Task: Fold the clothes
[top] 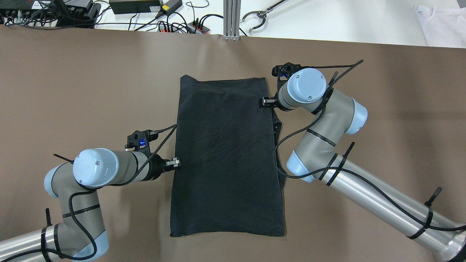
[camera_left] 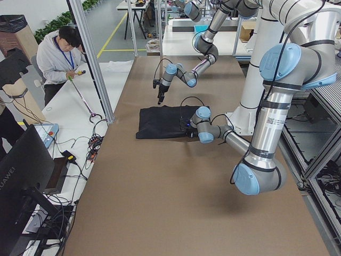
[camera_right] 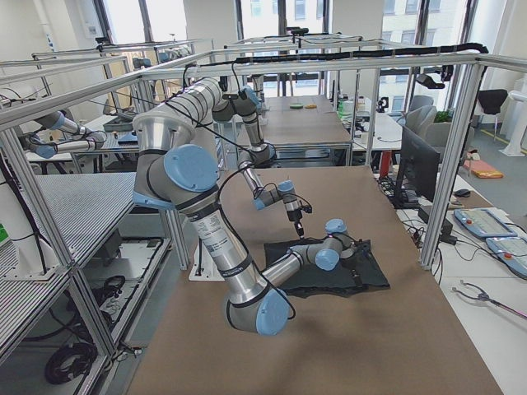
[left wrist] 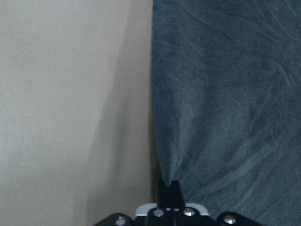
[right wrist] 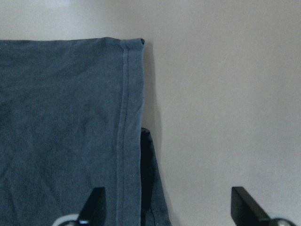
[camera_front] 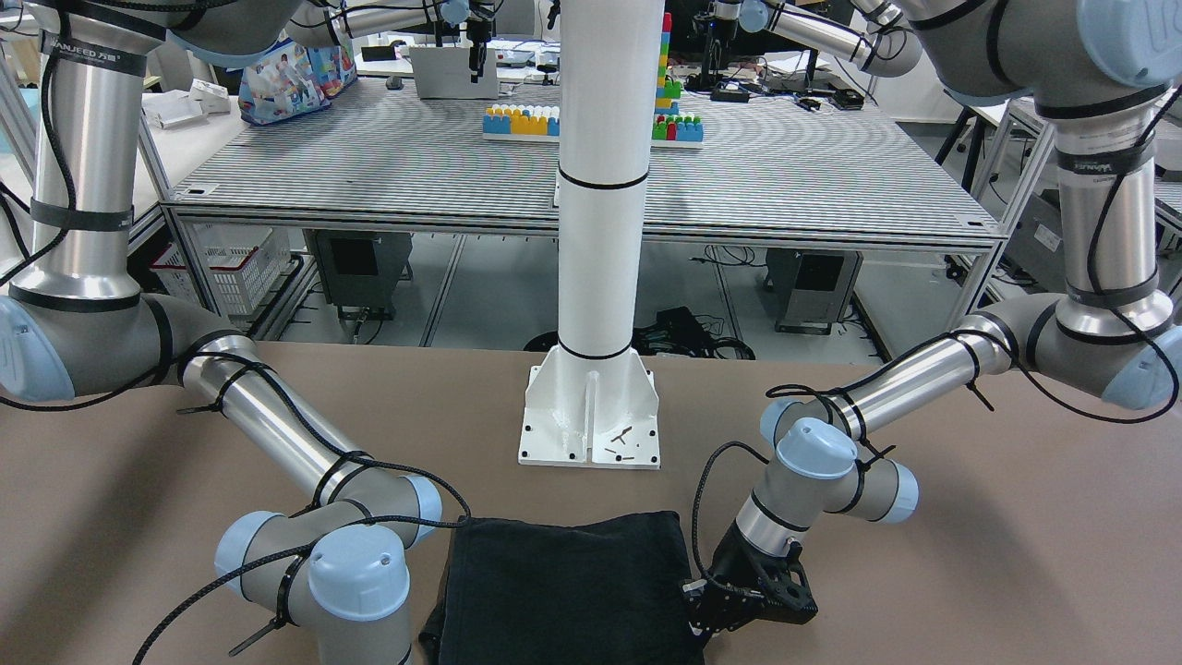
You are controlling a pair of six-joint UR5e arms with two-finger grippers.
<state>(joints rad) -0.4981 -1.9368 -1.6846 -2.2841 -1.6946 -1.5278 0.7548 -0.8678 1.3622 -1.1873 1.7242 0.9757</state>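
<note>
- Overhead exterior shows the clothes [top: 225, 153] flat in the middle of the bench [top: 91, 91];
- left gripper [left wrist: 170, 188] clenched tight at their left edge;
- right gripper [right wrist: 168, 197] released, jaws astride the hemmed right edge.

Dark cloth [top: 225, 153]: soft fabric, matt, lightly creased, with a stitched hem along one edge. Brown table [top: 91, 80]: matt, smooth covering. Robot arm tubes [top: 382, 196]: brushed bare metal with a soft sheen; joint caps [top: 305, 84]: smooth pale blue plastic; pole [camera_front: 600, 185]: glossy white paint.
</note>
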